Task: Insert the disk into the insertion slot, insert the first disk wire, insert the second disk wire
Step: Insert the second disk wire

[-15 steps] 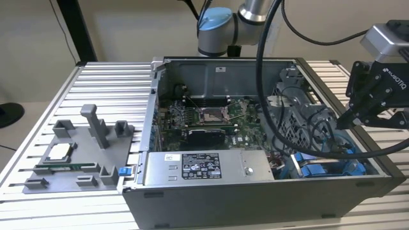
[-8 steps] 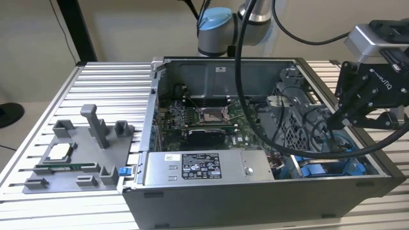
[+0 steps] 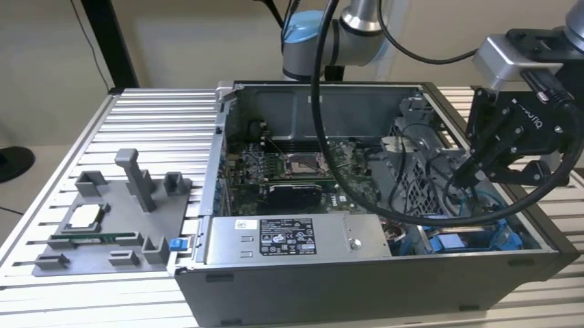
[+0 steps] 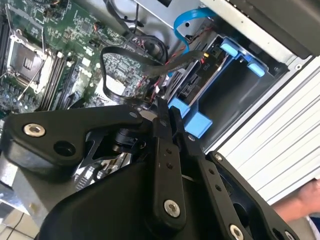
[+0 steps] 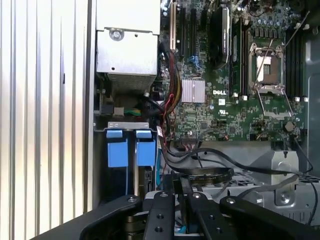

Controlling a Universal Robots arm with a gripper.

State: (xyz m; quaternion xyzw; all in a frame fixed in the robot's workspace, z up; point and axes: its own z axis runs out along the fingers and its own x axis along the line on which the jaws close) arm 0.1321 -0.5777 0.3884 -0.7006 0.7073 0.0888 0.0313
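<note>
Hand (image 4: pixel 165 112) (fingers pressed together) just beside the insertion slot (image 4: pixel 227 82)

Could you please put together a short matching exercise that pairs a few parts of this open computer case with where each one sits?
Things:
1. tool
2. power-supply box
3. processor socket
4. grey fixture plate

Places:
A. on the slatted table, outside the case, on the exterior view's left
B. along the near wall of the case
C. on the motherboard, mid-case
D. above the blue-railed drive bay, on the exterior view's right

Pairs: 1-D, 2-B, 3-C, 4-A
</note>
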